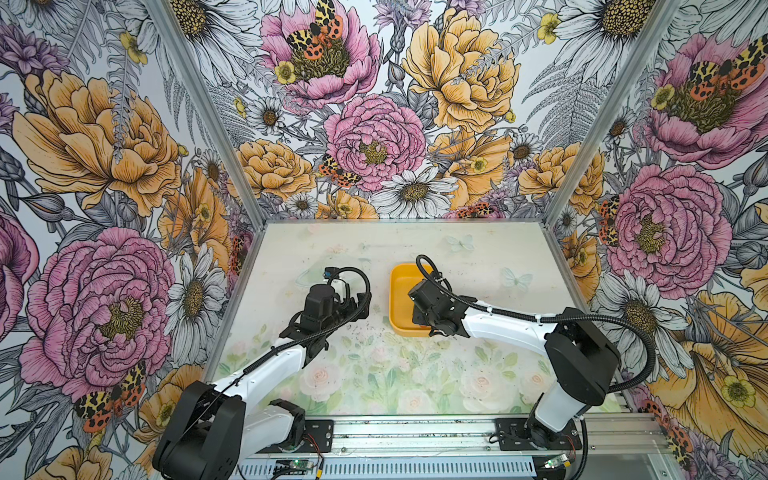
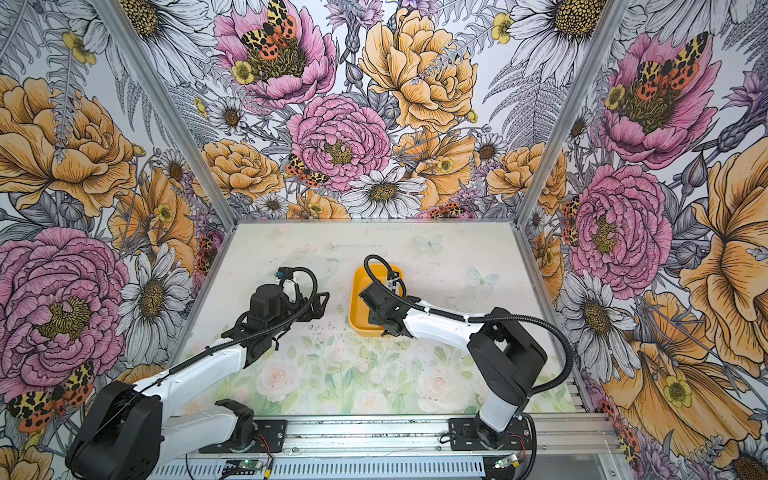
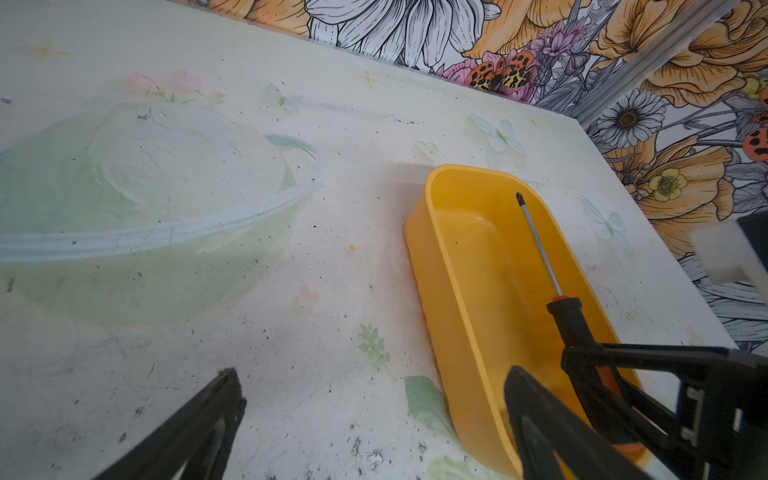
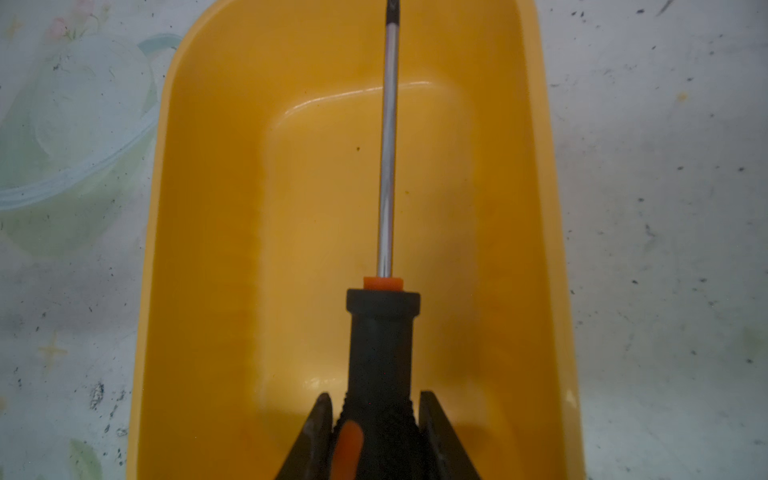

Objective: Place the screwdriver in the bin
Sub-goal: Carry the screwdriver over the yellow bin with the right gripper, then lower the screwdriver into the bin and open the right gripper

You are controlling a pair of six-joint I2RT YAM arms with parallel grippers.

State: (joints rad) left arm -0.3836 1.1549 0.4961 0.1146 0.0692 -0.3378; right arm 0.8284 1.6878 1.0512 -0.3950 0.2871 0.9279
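The right gripper (image 4: 376,411) is clamping the black handle of the screwdriver (image 4: 386,187), holding it lengthwise over the yellow bin (image 4: 199,249). The tip is reaching close to the far wall, so releasing here is risking it catching on the rim and tipping out.

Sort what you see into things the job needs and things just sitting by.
Needed: screwdriver; bin; right gripper, shut on the screwdriver's handle over the bin.
Bystanders: left gripper, open, beside the bin; table.
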